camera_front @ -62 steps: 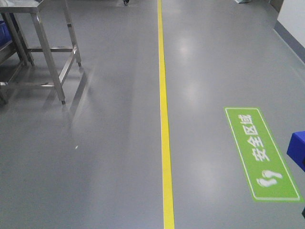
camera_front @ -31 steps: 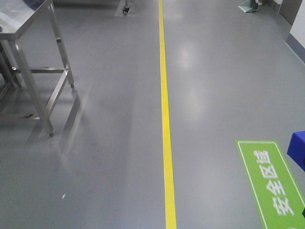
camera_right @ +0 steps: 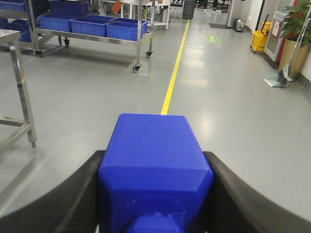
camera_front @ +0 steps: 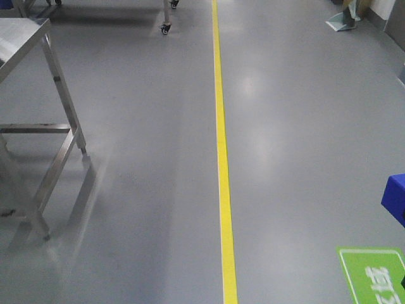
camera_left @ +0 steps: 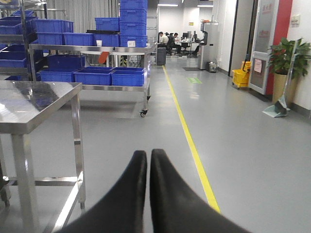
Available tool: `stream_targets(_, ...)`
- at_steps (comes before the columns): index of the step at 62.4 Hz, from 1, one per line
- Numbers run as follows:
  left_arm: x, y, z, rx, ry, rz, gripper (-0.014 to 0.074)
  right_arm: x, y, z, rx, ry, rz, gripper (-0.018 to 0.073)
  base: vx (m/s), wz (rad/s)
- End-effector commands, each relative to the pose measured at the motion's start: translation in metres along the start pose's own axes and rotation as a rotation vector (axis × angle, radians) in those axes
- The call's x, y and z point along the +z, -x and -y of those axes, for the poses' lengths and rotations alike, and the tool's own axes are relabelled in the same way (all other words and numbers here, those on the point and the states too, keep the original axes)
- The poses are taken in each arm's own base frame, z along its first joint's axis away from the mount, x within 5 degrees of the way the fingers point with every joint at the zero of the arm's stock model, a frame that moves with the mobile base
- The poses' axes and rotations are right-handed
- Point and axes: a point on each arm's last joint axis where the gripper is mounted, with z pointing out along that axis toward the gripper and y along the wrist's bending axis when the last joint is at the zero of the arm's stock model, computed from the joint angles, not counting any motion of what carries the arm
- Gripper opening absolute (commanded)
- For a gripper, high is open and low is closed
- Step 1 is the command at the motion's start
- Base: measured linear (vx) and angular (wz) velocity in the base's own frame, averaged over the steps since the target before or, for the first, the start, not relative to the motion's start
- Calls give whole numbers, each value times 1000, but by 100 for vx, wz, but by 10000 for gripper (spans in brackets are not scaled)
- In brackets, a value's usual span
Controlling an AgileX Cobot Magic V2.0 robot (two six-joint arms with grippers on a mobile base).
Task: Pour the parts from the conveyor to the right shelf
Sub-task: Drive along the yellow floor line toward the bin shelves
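One of the parts, a glossy blue block (camera_right: 150, 136) with a nub facing the camera, sits clamped between the black fingers of my right gripper (camera_right: 154, 162). Its corner shows at the right edge of the front view (camera_front: 395, 199). My left gripper (camera_left: 148, 154) is shut with nothing in it, pointing down the aisle above the grey floor. A steel rack on casters (camera_left: 92, 48), loaded with deep blue bins (camera_left: 95, 76), stands ahead on the left. I cannot tell whether it is the right shelf. The conveyor is out of view.
A bare steel-legged table (camera_front: 38, 126) stands close on the left. A yellow floor line (camera_front: 221, 158) runs straight ahead. A green floor sign (camera_front: 373, 275) lies at the lower right. Farther off on the right are a yellow mop bucket (camera_left: 240, 76) and a potted plant (camera_left: 286, 58).
The view has advanced along the aisle: the steel table has come nearer and lower left, and the green sign has slid toward the bottom edge. The blue block stays in the right gripper.
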Motion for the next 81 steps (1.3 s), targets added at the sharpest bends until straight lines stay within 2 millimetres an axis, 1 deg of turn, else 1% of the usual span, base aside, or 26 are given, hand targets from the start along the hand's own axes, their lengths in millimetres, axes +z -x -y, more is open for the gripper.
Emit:
stream_targets(1,0,-3,0,-10,-2,60,-6,-2,17,2,-5,-21,103,-5,80,7)
stream_targets(36,0,-3,0,-10,-2,60,-6,-2,17,2,-5,-21,103,-5,77,7)
stream_targets(81,0,-3,0,-10,-2,60,-6,-2,17,2,-5,-21,103,-5,77,-7)
